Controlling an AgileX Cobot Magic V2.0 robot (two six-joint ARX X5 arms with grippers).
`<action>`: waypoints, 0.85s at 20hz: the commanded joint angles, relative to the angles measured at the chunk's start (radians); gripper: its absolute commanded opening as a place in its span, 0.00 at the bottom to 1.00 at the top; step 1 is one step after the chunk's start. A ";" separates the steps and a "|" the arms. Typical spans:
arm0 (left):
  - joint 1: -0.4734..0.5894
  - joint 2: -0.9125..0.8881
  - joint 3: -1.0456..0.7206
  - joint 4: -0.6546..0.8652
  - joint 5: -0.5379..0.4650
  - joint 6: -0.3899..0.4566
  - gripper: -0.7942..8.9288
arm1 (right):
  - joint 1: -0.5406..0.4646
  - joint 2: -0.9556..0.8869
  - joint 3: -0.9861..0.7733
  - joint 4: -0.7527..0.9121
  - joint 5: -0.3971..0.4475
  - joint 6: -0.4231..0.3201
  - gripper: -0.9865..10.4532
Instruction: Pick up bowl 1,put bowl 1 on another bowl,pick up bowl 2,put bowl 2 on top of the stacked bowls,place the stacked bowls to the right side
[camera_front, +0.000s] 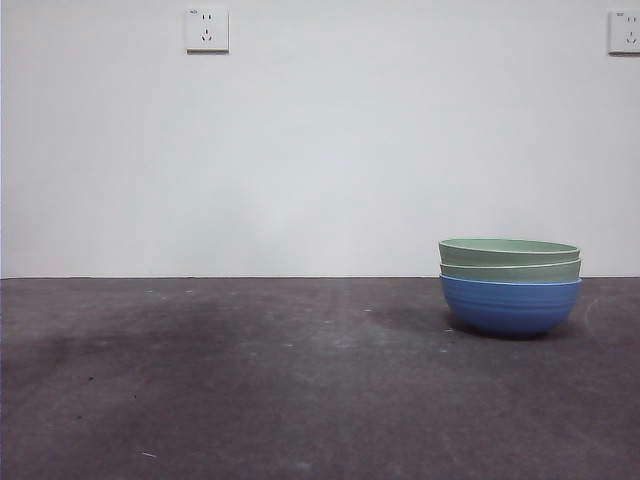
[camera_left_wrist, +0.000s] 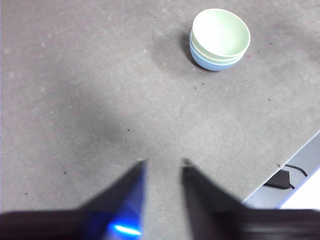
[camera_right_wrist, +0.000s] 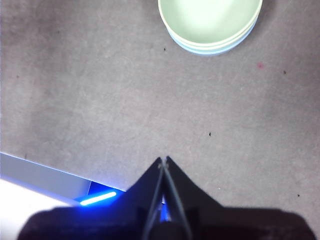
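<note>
In the front view you see the stacked bowls (camera_front: 510, 285) sitting on the right part of the dark bench (camera_front: 250, 390): the blue bowl (camera_front: 510, 305) is the base, and two pale green rims (camera_front: 510, 258) show nested above it, level rather than tilted. No arm shows here, so the stack stands on its own, and by the look of it the task is about done; little should go wrong unless an arm comes back in. In the left wrist view your left claw (camera_left_wrist: 162, 167) hangs with its jaws apart and holding nothing, well apart from the stack (camera_left_wrist: 220, 40). The bench edge (camera_left_wrist: 280, 167) runs near this claw, with a black cable (camera_left_wrist: 287, 175) lying beyond it, so a low sweep outward could catch that edge. In the right wrist view your right claw (camera_right_wrist: 163, 161) has its jaws pressed together on nothing, with the stack (camera_right_wrist: 210, 22) ahead of it and partly cut off by the frame. If this arm travels forward and low, its closed tips could knock the rims and slide or unseat the nested bowls.
</note>
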 joint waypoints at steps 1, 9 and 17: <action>-0.002 -0.001 0.000 -0.002 0.001 0.012 0.07 | 0.002 -0.005 -0.010 -0.015 0.002 -0.008 0.08; -0.002 -0.001 0.000 -0.001 -0.003 0.011 0.08 | 0.000 -0.005 -0.010 -0.014 0.006 -0.001 0.09; 0.014 -0.018 0.000 0.028 -0.048 0.039 0.08 | 0.000 -0.005 -0.010 -0.014 0.006 -0.001 0.09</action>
